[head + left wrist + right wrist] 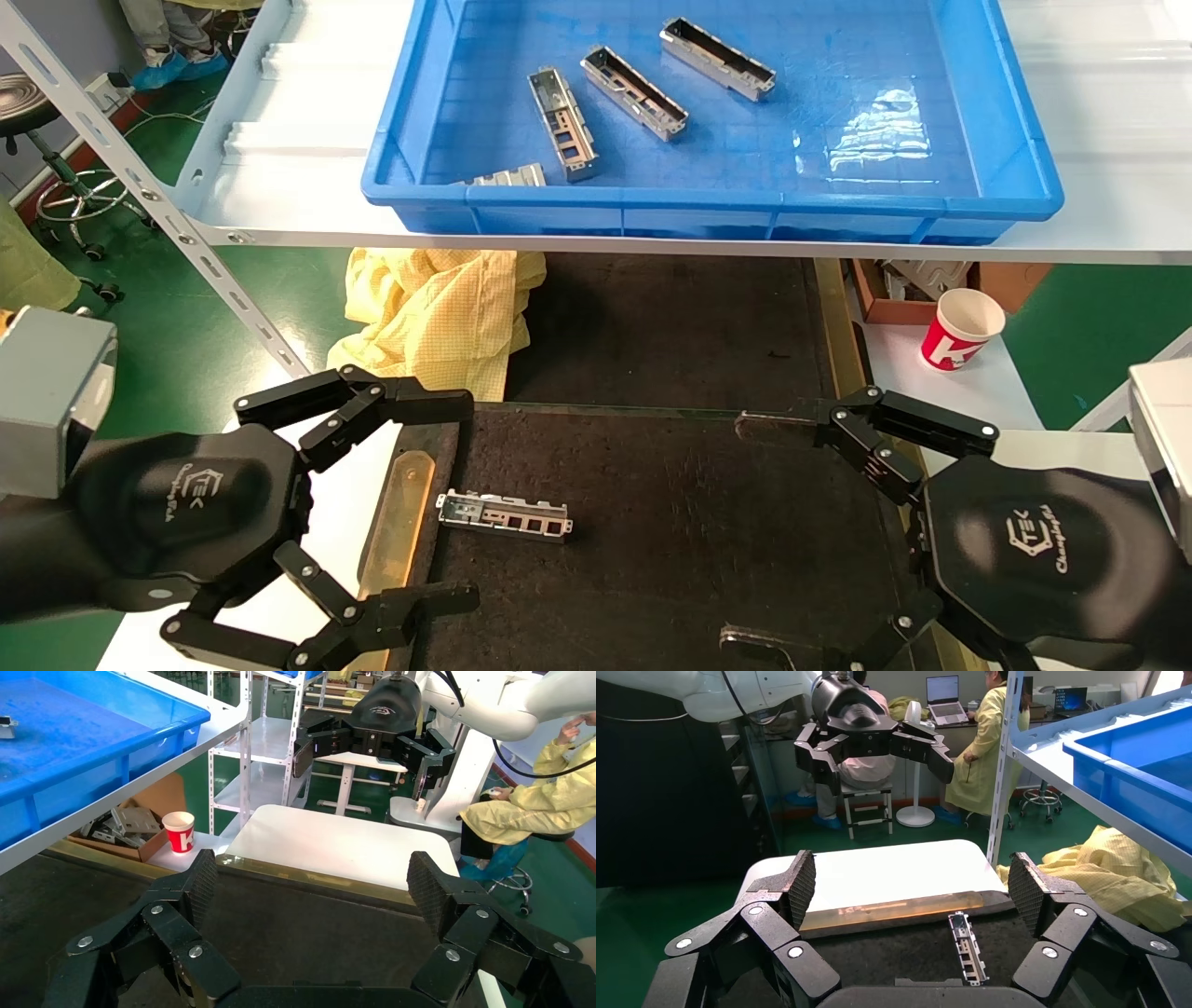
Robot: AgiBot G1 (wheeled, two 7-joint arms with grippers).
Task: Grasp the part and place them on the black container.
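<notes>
One silver part (504,514) lies flat on the black container (670,559), near its left brass strip; the right wrist view shows this part (968,948) too. Several more parts (633,93) lie in the blue bin. My left gripper (456,501) hovers open at the container's left edge, just left of the lying part, with nothing between its fingers (314,885). At the container's right edge my right gripper (745,533) is open and empty (912,881), facing the part across the black surface.
The blue bin (708,200) sits on a white shelf above and behind the container. A yellow cloth (438,308) lies under the shelf at the left. A red-and-white paper cup (961,328) and a cardboard box (894,308) stand at the right. A slanted metal upright (140,177) crosses the left.
</notes>
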